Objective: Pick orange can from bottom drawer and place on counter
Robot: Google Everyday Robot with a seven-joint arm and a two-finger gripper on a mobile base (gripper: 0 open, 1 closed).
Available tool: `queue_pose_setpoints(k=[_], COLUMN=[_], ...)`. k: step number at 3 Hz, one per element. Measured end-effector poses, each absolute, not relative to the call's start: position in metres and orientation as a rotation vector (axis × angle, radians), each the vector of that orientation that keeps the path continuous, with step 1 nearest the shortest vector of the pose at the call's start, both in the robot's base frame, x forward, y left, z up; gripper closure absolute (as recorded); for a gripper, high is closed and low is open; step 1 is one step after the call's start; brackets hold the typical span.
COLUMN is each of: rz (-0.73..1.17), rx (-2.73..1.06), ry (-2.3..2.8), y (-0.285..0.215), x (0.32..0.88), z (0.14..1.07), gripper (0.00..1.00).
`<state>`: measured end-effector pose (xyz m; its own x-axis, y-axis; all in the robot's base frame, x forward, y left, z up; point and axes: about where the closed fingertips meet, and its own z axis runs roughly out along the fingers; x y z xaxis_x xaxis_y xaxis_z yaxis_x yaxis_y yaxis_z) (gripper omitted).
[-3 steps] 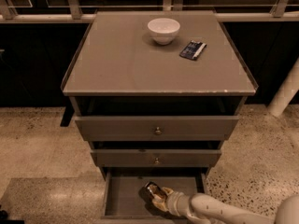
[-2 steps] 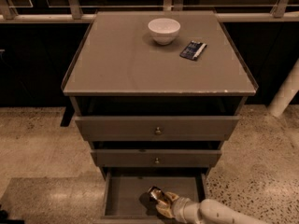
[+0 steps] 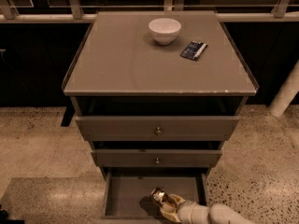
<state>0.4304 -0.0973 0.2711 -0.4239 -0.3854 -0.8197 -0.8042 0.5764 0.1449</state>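
The orange can (image 3: 158,195) is in the open bottom drawer (image 3: 126,195), right of its middle near the front, tilted with its silvery end up. My gripper (image 3: 165,203) reaches in from the lower right and is shut on the can. The white forearm (image 3: 219,215) trails off the bottom right edge. The can's lower part is hidden by the fingers. The counter (image 3: 117,59) is the flat grey-brown top of the cabinet, above the drawers.
A white bowl (image 3: 164,30) and a flat dark-blue packet (image 3: 194,50) lie on the counter's back right. Two knobbed drawers (image 3: 158,130) sit slightly open above the bottom one and overhang it. Speckled floor surrounds the cabinet; a white post (image 3: 285,97) stands at the right.
The gripper and the can have shifted a little to the right and toward the drawer's front. The can now sits more upright in the fingers.
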Motion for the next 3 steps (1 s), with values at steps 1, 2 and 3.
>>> queue_pose_setpoints(k=[1, 2, 3], rz=[0.631, 0.505, 0.364], rx=[-0.907, -0.876, -0.889], ry=[2.007, 1.972, 1.933], y=[-0.096, -0.101, -0.104], x=[0.438, 0.444, 0.448], z=[0.305, 0.367, 0.432], gripper=[1.00, 1.00, 1.00])
